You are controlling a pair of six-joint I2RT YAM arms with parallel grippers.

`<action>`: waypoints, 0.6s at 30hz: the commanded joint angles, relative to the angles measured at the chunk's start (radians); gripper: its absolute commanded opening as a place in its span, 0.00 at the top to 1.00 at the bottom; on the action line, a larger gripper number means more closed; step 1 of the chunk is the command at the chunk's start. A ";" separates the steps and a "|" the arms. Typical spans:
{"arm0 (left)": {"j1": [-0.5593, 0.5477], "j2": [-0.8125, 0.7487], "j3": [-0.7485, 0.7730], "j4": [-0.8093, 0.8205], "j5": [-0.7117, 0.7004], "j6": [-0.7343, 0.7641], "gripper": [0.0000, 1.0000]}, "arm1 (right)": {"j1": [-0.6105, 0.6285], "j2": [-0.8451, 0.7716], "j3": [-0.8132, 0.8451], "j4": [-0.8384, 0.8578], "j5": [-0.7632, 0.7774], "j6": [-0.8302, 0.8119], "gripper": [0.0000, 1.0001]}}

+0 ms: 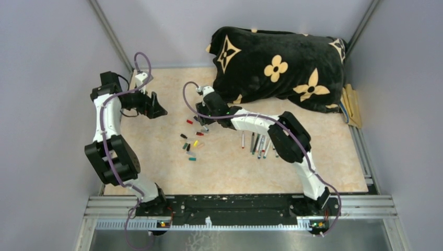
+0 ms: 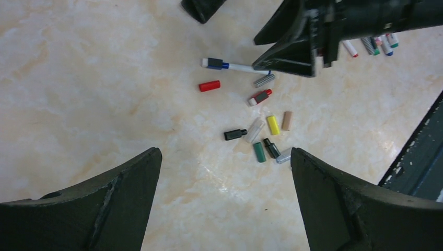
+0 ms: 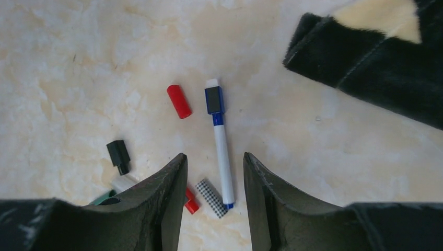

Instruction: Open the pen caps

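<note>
Top external view: the left tool (image 1: 159,109) hangs over the left part of the beige marbled table (image 1: 156,167), clear of everything, though whether its fingers are spread cannot be told from this height. The right tool (image 1: 202,123) reaches across to the middle of the table, just above a scatter of loose pen caps (image 1: 190,142) in red, black, yellow and green. A row of pens (image 1: 258,144) lies side by side to the right of the scatter, partly under the right forearm, and a black pillow (image 1: 277,68) with cream flower shapes fills the far right corner. Left wrist view: the left tool (image 2: 224,154) is wide open and holds nothing. Beyond its fingers lie a red cap (image 2: 209,86), a blue pen (image 2: 230,66) with one end hidden under the right tool (image 2: 292,47), and a tight cluster of black, white, yellow, tan, green and grey caps (image 2: 264,138). The ends of the row of pens (image 2: 373,46) show at the top right. Right wrist view: the right tool (image 3: 213,157) has its fingers (image 3: 172,183) apart, and they stand on either side of the near end of the blue pen (image 3: 221,146) without pinching it. The pen lies flat on the table (image 3: 78,63) with its blue cap on the far end. The red cap (image 3: 179,101) rests just left of that capped end, apart from it. A black cap (image 3: 119,156) lies further left, and a corner of the pillow (image 3: 376,63) shows at the upper right.
</note>
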 commanded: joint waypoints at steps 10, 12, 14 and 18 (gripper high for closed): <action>0.007 -0.089 -0.117 -0.098 0.087 0.037 0.01 | 0.019 0.195 0.217 -0.124 0.031 -0.098 0.66; 0.007 -0.091 -0.118 -0.103 0.083 0.040 0.01 | 0.019 0.195 0.208 -0.126 0.030 -0.110 0.68; 0.007 -0.093 -0.113 -0.110 0.093 0.044 0.01 | 0.019 0.192 0.191 -0.126 0.024 -0.119 0.70; 0.007 -0.096 -0.109 -0.112 0.111 0.047 0.01 | 0.020 0.168 0.134 -0.116 0.036 -0.124 0.79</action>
